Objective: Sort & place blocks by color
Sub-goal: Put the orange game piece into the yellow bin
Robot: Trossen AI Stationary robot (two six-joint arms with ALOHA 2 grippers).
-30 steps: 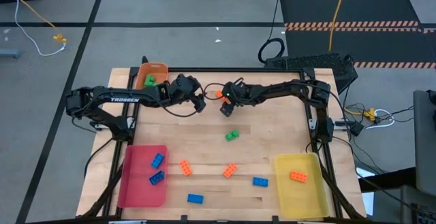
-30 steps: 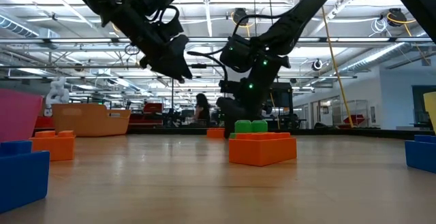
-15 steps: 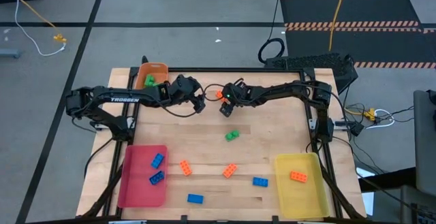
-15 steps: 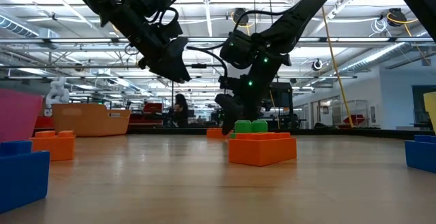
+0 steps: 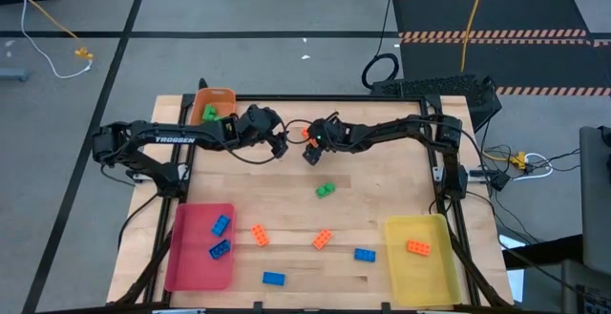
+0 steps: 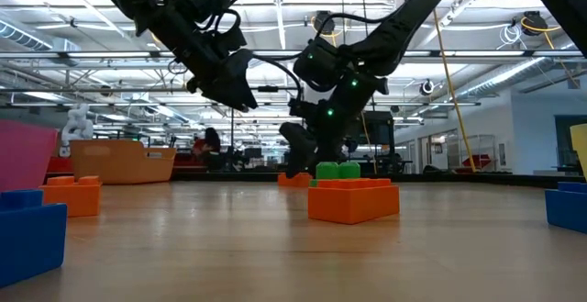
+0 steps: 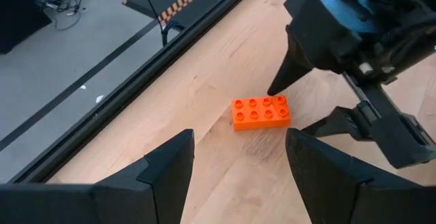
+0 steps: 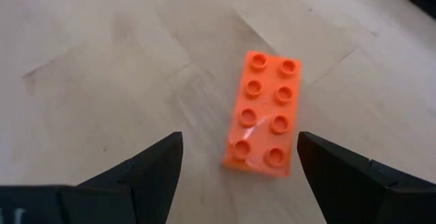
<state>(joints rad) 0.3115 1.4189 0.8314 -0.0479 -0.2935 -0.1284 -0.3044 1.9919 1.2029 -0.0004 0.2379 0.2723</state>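
Observation:
An orange block (image 5: 307,133) (image 8: 266,112) (image 7: 261,112) lies flat, studs up, on the wood near the middle of the table's far edge. My right gripper (image 5: 310,152) (image 8: 238,142) (image 6: 303,151) hangs low over it, open, with a finger on either side of its near end and touching nothing. My left gripper (image 5: 280,144) (image 7: 240,139) hovers just left of it, open and higher up. A green block (image 5: 325,190), two orange blocks (image 5: 260,235) (image 5: 323,240) and two blue blocks (image 5: 364,254) (image 5: 273,278) lie loose nearer the front.
The orange tray (image 5: 221,94) at the far left corner holds a green block (image 5: 209,114). The pink tray (image 5: 196,257) at the near left holds two blue blocks. The yellow tray (image 5: 425,276) at the near right holds an orange block (image 5: 417,247). The two grippers are close together.
My right gripper has risen slightly and shifted a little toward the table's left, closing in on the orange block near the far edge. The block has not moved.

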